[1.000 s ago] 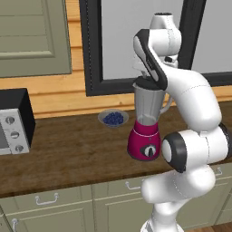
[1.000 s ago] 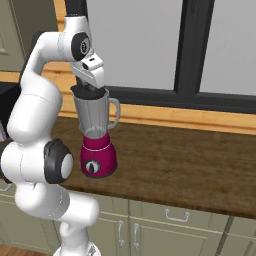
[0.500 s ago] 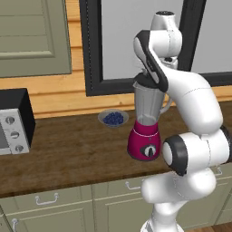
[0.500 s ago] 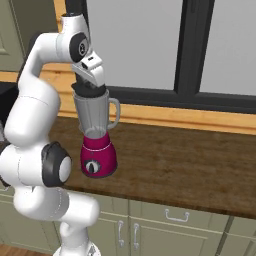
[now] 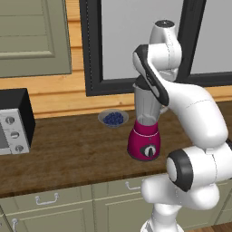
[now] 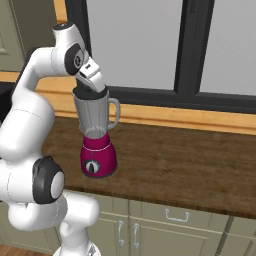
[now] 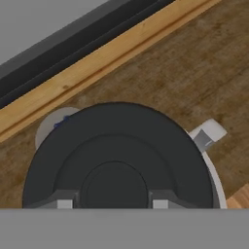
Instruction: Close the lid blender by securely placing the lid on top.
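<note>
The arm has shifted and the hand [image 6: 93, 86] tilted more, but it still pinches the lid [image 7: 116, 160] atop the blender [image 6: 97, 135], blueberry bowl [image 5: 113, 118] just beside, toward the tabletop's back edge.

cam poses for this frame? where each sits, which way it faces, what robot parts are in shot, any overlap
Left base view: behind-left of the arm, looking forward-down at the blender, blueberry bowl and microwave; arm rises lower right.
Right base view: behind-right, same counter; arm at left, gripper at the jar rim.
Hand view: looking down on the lid; fingertips at the bottom.
Shared: both base views show the blender.
</note>
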